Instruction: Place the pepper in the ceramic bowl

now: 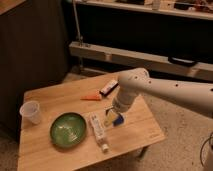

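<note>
You are working over a wooden surface (55, 97) that is carrying everything here. Your white arm (170, 92) is reaching in from the right, bending at a rounded joint above the far-right part of the surface and dropping toward its middle.

The ceramic bowl (68, 130) is sitting near the front-left. It is round, shallow and glossy green, and its inside is showing green glaze with a few pale reflections from rim to rim. Just to its right a white tube (98, 131) is lying lengthwise, one end pointing toward the front edge. The tube is not touching the rim.

A translucent white cup (31, 111) is standing upright near the left edge, behind and to the left of the bowl and apart from it. You cannot tell what it is holding. A dark flat item with white and red markings (109, 88) is lying toward the far edge, next to the arm's joint.

The claw (111, 114) is hanging at the arm's end, low over the middle of the surface, just right of the tube's far end and right at a blue block (119, 120). You cannot tell whether the claw is released, clenched or grasping that block.

The pepper (91, 97), slim and orange, is lying flat on the surface behind the claw. It is just front-left of the dark item, outside the bowl and well apart from it.
</note>
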You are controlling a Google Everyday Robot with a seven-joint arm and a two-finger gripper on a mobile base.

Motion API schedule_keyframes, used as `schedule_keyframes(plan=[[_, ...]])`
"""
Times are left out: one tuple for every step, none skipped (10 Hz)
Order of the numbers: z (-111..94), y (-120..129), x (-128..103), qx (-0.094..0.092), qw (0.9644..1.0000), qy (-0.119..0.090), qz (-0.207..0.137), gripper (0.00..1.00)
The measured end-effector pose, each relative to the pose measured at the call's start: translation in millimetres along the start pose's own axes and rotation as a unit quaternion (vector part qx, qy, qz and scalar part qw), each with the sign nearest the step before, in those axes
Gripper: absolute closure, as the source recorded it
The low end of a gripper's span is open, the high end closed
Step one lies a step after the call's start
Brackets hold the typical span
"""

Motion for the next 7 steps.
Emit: schedule_keyframes(plan=[[-0.1,-0.5,-0.3,0.000,1.0000,-0.001,0.000,0.20],[-1.2,-1.5,-2.3,0.004,0.9999,-0.008,-0.006,0.20],[-6.2,-5.4,-8.9,0.015,0.9993,-0.030,-0.018,0.20],[-15.0,-17.1,-18.7,0.027,0.9974,-0.059,-0.032,0.20],[-23.4,-28.4,-31.6,0.035,0.9949,-0.081,-0.047,0.20],[-35.0,-41.9,-49.5,0.046,0.9913,-0.105,-0.065,0.20],[-48.6,-57.4,-77.4,0.060,0.9856,-0.130,-0.090,0.20]])
